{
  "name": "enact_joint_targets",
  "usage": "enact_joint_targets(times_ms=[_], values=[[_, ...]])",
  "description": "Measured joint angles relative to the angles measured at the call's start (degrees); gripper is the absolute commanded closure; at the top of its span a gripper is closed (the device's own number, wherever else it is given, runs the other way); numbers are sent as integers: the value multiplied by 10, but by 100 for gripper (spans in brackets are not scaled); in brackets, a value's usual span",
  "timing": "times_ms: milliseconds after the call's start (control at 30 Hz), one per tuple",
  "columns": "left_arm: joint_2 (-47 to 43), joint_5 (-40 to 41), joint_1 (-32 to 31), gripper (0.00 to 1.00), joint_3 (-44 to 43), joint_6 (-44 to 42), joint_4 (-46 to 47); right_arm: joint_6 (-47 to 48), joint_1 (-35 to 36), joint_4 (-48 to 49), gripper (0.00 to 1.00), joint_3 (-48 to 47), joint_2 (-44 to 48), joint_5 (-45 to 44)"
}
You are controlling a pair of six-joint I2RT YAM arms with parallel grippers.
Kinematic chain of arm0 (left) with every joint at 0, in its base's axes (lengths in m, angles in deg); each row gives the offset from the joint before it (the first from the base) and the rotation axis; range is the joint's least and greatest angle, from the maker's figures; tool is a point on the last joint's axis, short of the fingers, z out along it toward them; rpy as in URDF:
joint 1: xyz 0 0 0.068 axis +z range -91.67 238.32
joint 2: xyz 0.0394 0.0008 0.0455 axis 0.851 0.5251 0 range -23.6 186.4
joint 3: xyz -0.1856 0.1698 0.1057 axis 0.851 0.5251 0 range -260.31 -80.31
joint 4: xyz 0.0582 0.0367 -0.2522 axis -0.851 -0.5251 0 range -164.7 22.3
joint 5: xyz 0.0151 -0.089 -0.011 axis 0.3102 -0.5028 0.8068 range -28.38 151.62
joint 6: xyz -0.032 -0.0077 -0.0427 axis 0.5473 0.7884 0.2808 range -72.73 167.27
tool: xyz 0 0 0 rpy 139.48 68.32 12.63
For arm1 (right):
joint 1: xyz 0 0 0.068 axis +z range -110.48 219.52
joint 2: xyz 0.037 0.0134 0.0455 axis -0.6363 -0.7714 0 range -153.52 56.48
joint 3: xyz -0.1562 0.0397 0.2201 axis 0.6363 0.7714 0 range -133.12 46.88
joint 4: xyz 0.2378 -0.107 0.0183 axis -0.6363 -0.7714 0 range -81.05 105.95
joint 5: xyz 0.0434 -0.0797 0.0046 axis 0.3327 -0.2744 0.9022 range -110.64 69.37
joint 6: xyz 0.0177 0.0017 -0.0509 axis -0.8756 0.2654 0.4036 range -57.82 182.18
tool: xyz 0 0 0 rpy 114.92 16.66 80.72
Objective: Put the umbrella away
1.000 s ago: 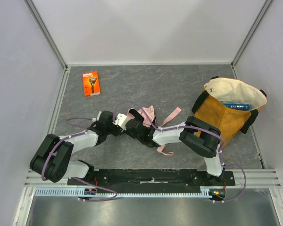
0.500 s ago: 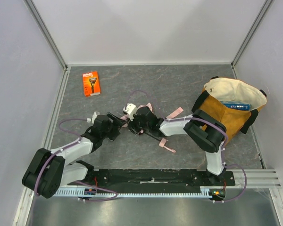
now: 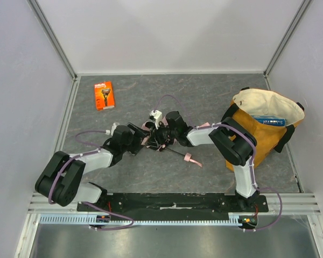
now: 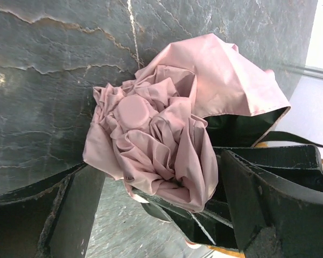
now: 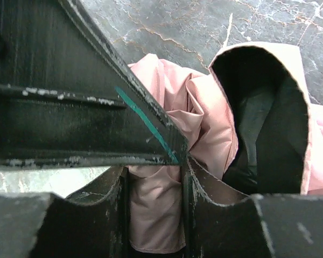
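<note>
The umbrella [image 3: 152,141] lies crumpled on the grey mat between the two arms, its thin black shaft running right to the small pink handle [image 3: 189,157]. My left gripper [image 3: 141,137] stands open on either side of the bunched pink fabric [image 4: 151,134]; its fingers [image 4: 70,215] do not press the cloth. From the right, my right gripper [image 3: 160,134] is shut on a fold of the umbrella fabric [image 5: 153,226]. In the right wrist view a finger of the left gripper [image 5: 70,107] crosses just above those jaws.
A mustard-yellow tote bag [image 3: 255,134] stands open at the right with a blue box [image 3: 268,121] inside. An orange razor pack [image 3: 103,95] lies at the far left. White walls close in the mat on three sides.
My left gripper has opened and let go of the umbrella. The right gripper has kept the fabric in about the same place, and the handle has hardly moved.
</note>
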State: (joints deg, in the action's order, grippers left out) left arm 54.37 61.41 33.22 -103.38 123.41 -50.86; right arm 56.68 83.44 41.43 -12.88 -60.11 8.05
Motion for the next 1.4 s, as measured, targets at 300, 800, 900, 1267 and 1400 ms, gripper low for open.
enact_joint_targets(times_ms=[300,800,900,1267,1400], values=[[22,87,-36,17,-36,70,-46,-42,-37,-15,100,-37,-33,102],[68,151,-47,79,-68,111,-68,-19,-49,-106,100,-93,-50,147],[70,153,-45,98,-64,113,-51,-8,-49,-124,100,-102,-52,147],[72,120,-52,98,-94,110,-122,-43,-29,-172,28,-72,10,55],[70,110,-56,98,-100,110,-147,-108,-14,-209,18,-36,77,-8]])
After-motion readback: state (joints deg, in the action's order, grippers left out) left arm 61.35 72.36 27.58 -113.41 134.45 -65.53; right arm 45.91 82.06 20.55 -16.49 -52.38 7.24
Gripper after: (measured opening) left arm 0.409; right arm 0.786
